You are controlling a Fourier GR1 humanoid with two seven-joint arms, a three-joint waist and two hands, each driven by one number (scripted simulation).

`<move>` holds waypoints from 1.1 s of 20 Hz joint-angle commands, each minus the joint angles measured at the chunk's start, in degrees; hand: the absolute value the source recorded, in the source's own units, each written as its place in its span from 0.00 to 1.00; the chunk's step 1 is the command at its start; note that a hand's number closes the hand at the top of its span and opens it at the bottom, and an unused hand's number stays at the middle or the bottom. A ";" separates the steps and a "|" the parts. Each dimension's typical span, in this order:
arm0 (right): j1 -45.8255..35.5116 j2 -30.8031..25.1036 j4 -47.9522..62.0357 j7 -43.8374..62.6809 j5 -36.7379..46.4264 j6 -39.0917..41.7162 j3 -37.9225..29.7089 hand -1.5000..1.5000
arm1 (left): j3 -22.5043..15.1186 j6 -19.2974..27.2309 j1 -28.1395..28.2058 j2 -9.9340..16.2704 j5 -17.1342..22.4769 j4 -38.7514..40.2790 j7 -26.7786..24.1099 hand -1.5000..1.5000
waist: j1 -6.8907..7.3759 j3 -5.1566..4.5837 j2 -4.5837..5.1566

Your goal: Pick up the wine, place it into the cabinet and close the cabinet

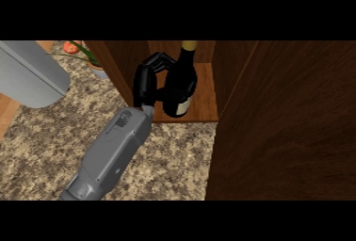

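Note:
The wine bottle (183, 87) is dark with a pale label near its base and a gold-capped neck pointing to the back. It is held tilted inside the open wooden cabinet (206, 101), above the cabinet's floor near the front edge. My left hand (145, 81) is at the bottle's left side, fingers curled round its shoulder and body. The grey forearm runs in from the lower left. The cabinet door (285, 122) stands open at the right and fills that half of the view. My right hand does not show.
A large grey rounded object (28, 70) sits at the upper left. A potted plant (89, 57) with something red beside it stands behind it, next to the cabinet's left wall. The speckled stone counter (42, 141) spreads below.

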 commanded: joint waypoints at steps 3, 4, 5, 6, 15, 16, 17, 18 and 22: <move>2.71 0.54 -4.31 -0.12 -3.85 0.46 -0.41 0.00 | 1.07 -0.29 -5.78 -0.22 1.24 9.60 -2.01 1.00 | -0.41 0.03 0.09; 6.58 0.86 -4.69 -1.96 -2.83 1.61 1.01 0.00 | 3.52 -1.12 -6.60 -0.22 1.54 12.14 -4.37 1.00 | -0.59 0.03 0.14; 5.82 0.10 -6.22 -0.12 -4.69 1.58 -0.50 0.00 | 0.61 1.07 -4.89 -0.22 1.48 8.11 -2.45 1.00 | -0.21 0.04 -0.04; 0.32 0.70 -3.98 1.87 -2.83 -0.24 0.84 0.00 | 1.21 1.26 -7.91 -0.22 3.70 12.30 -4.50 1.00 | -0.65 0.00 0.17; -2.42 0.13 -1.39 1.80 -2.10 -0.17 0.36 0.00 | 7.27 0.87 -14.79 -0.22 0.92 24.75 -13.98 1.00 | -0.93 -0.03 0.52; 3.74 0.24 -4.54 -1.18 -5.06 1.73 -0.35 0.00 | 6.21 3.67 -15.82 -0.22 2.02 23.70 -12.79 1.00 | -1.49 0.03 0.37; 3.31 -0.27 -2.25 -2.93 -5.95 2.93 -1.46 0.00 | 6.79 4.13 -17.42 -0.22 1.80 25.33 -12.07 1.00 | -1.46 0.05 0.46; 3.17 2.71 -5.02 -0.18 -0.14 -0.09 5.09 0.00 | 7.28 5.38 -17.61 -0.22 1.46 25.58 -13.93 1.00 | -1.61 -0.02 0.43; 3.22 0.38 -6.14 1.71 -4.40 1.10 0.47 0.00 | 10.44 0.33 -20.79 1.76 1.94 30.47 -13.21 1.00 | -2.20 0.00 0.71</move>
